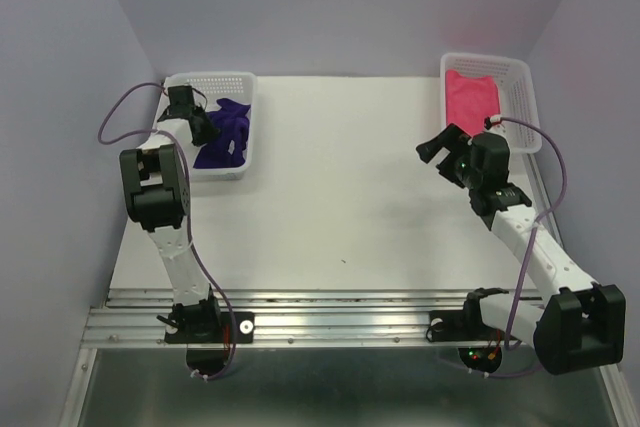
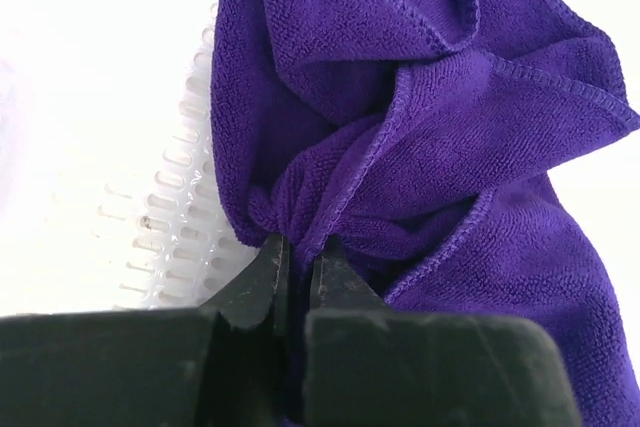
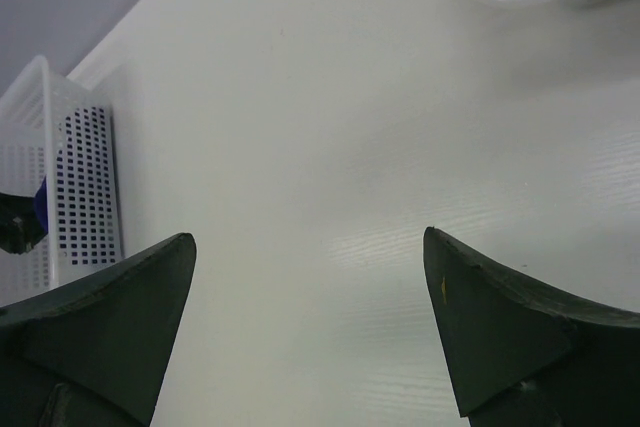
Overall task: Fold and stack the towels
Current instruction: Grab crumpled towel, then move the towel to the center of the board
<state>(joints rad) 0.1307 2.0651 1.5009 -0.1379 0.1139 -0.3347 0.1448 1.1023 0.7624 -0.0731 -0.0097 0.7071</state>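
Crumpled fuzzy purple towel (image 2: 430,147) between tapered black left fingers (image 2: 255,289)

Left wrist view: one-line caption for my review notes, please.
Left gripper pinches a bunched fold of the dark purple towel in the white mesh basket.

The dark purple towel (image 1: 225,132) lies crumpled in deep folds in the far-left basket (image 1: 210,78), one bunched fold pinched by the left gripper (image 2: 297,247). The magenta-pink towel (image 1: 472,97) lies spread fairly flat in the far-right basket (image 1: 520,82).
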